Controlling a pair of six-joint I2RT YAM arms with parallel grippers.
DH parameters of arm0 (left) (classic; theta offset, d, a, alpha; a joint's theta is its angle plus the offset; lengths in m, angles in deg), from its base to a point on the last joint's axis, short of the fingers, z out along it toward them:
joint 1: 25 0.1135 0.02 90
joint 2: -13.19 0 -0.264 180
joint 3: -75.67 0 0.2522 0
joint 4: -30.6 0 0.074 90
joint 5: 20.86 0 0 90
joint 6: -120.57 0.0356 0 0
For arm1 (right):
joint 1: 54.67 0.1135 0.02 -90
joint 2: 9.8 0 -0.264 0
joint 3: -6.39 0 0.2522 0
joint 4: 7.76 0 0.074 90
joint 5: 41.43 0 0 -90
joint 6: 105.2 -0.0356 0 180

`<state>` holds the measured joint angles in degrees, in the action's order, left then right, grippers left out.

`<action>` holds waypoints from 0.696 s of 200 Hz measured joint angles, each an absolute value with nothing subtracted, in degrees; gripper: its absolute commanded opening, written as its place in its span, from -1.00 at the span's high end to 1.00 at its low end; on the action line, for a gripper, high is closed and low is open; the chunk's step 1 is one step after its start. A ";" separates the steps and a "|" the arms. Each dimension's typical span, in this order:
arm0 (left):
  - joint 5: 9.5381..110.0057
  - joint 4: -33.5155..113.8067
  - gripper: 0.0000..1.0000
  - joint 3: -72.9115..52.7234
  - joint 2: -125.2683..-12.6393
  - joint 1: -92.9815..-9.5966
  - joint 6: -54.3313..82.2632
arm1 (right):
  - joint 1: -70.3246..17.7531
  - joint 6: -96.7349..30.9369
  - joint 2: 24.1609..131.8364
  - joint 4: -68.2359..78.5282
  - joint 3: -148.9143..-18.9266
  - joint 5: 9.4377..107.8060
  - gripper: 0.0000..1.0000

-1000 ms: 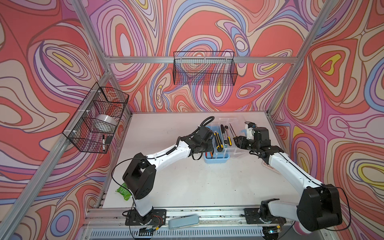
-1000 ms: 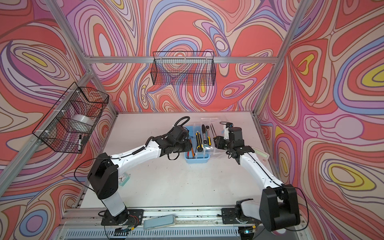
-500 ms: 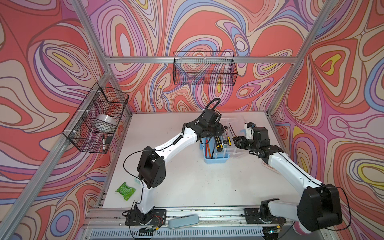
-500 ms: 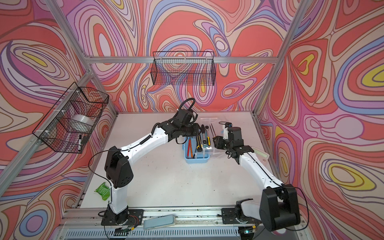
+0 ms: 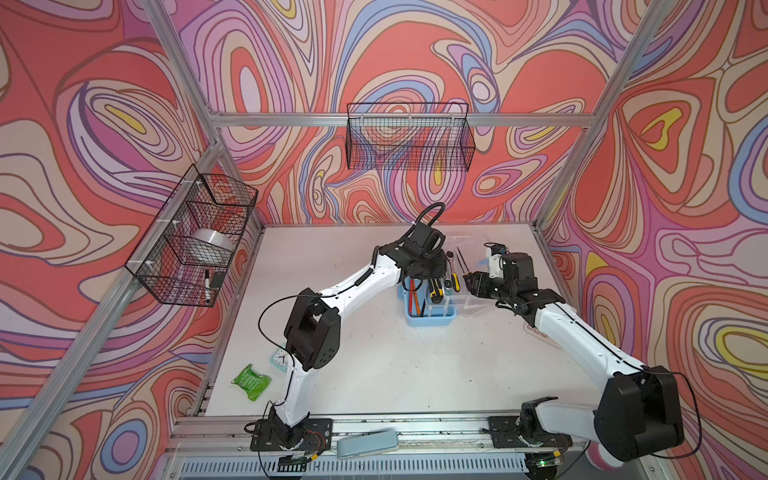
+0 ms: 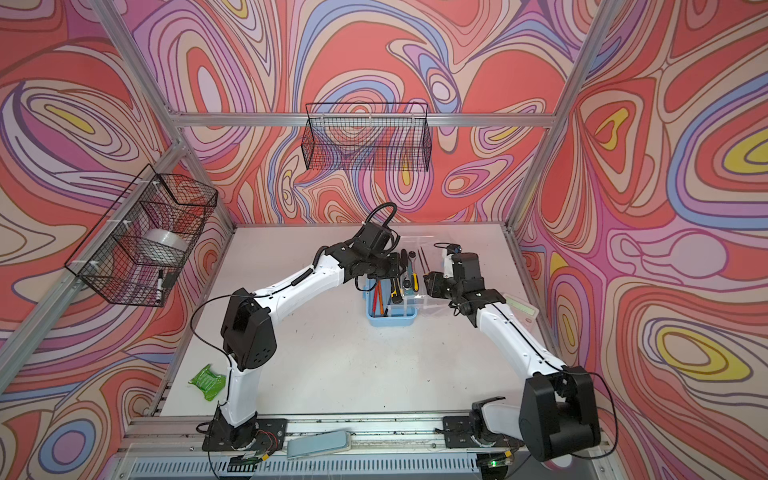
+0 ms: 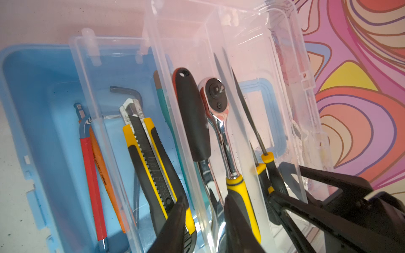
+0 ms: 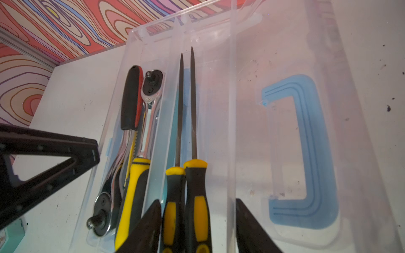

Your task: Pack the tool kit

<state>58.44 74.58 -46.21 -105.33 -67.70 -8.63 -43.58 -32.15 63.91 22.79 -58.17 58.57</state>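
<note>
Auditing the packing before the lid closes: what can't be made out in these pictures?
Right gripper: right wrist view; clear tray walls too transparent to show contact.
Two thin tools: handles cut off by that view's bottom edge.
Teal object: top view, half hidden behind the left arm.

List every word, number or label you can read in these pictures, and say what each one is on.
"SK5": stamped on the blade of the utility knife, seen in the left wrist view. The stamped letters before it are too blurred to read.
Fine print along the orange tool: too small to read.
No other text can be read in any view.
</note>
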 measured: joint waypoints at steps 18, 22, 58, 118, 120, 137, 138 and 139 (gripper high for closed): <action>58.44 75.54 0.44 -47.37 -106.51 -67.70 -8.63 | -43.31 -31.97 64.06 22.88 -58.31 58.24 -0.08; 58.47 75.68 0.45 -47.54 -106.71 -67.70 -8.63 | -43.25 -31.95 64.13 22.99 -58.39 58.18 -0.08; 58.64 76.77 0.55 -48.72 -107.71 -67.68 -8.63 | -42.83 -31.54 64.33 23.65 -59.03 57.41 -0.08; 59.32 77.75 0.75 -49.97 -108.46 -67.68 -8.65 | -42.24 -31.01 64.72 23.43 -60.88 56.75 -0.11; 59.38 77.77 0.75 -49.97 -108.46 -67.68 -8.65 | -42.22 -31.01 64.72 23.43 -60.95 56.73 -0.11; 59.69 77.90 0.78 -50.06 -108.48 -67.63 -8.69 | -42.11 -30.93 64.89 23.56 -61.08 56.71 -0.11; 59.71 77.93 0.78 -50.06 -108.48 -67.63 -8.69 | -42.11 -30.93 64.89 23.56 -61.08 56.71 -0.12; 59.71 77.93 0.78 -50.08 -108.48 -67.65 -8.69 | -42.11 -30.93 64.89 23.58 -61.08 56.71 -0.12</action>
